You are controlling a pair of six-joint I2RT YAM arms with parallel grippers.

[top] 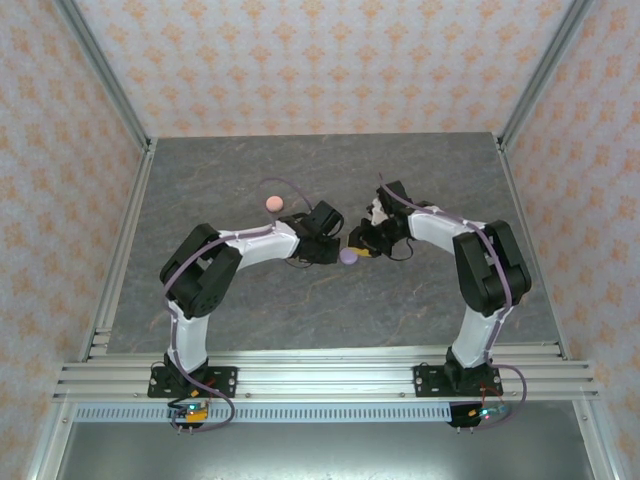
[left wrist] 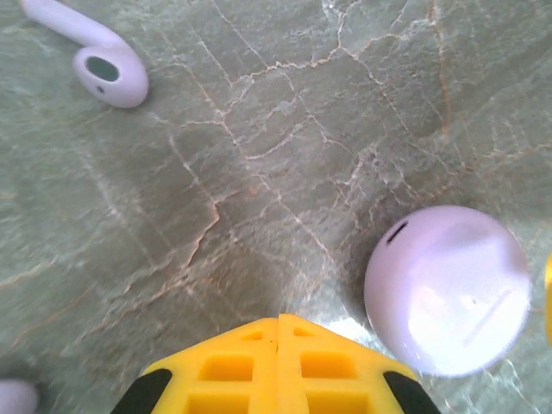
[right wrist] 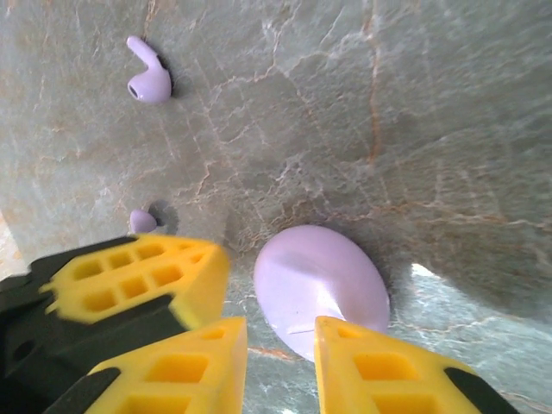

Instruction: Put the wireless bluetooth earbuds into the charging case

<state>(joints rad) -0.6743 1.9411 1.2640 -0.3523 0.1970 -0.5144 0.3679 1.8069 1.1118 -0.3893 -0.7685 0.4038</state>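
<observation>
A closed, round lilac charging case (top: 348, 257) lies mid-table between the two grippers. In the left wrist view my left gripper (left wrist: 278, 322) is shut and empty, with the case (left wrist: 447, 289) just to its right on the table. My right gripper (right wrist: 280, 332) is open, its yellow fingertips (right wrist: 379, 362) at the near edge of the case (right wrist: 321, 280) without clamping it. One lilac earbud (right wrist: 148, 78) lies loose on the table farther off, and it appears again in the left wrist view (left wrist: 103, 56). Another lilac earbud (right wrist: 142, 222) peeks out behind the left gripper's fingers (right wrist: 138, 276).
A salmon-pink round case (top: 271, 204) sits behind the left gripper. The grey marbled table (top: 250, 300) is bordered by aluminium rails and patterned walls. Both arms (top: 250, 245) bend inward and nearly meet at the centre. A blurred lilac shape (left wrist: 13, 398) sits at the lower left corner.
</observation>
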